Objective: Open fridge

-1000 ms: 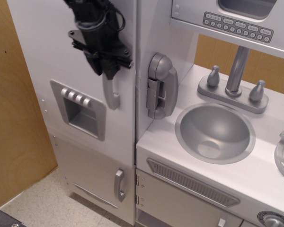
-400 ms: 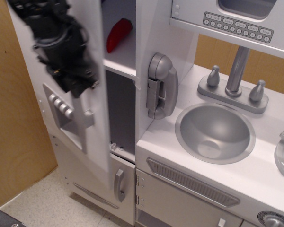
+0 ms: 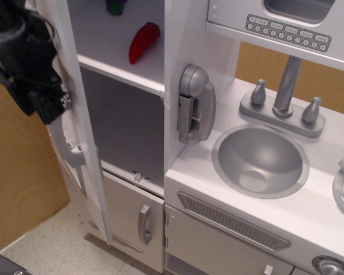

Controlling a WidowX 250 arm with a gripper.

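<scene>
The tall white fridge (image 3: 135, 132) stands at the left with its large door (image 3: 83, 149) swung wide open, seen nearly edge-on. Inside, a white shelf (image 3: 112, 63) carries a red pepper (image 3: 144, 42), and a dark object (image 3: 116, 6) shows at the top edge. My black gripper (image 3: 49, 109) is at the upper left, outside the door, shut on the upper part of the long grey curved handle (image 3: 69, 146). The ice-dispenser panel faces away and is hidden.
The smaller lower door with its short grey handle (image 3: 144, 223) is closed. A grey toy phone (image 3: 194, 103) hangs on the fridge's side. To the right are the sink (image 3: 260, 160), faucet (image 3: 286, 86), microwave panel (image 3: 286, 31) and oven vent grille (image 3: 235, 220). A wooden wall (image 3: 17, 172) stands close to the left.
The fridge door has gone from closed to wide open. My gripper has swung left with the handle, and the shelf with the red pepper has come into view.
</scene>
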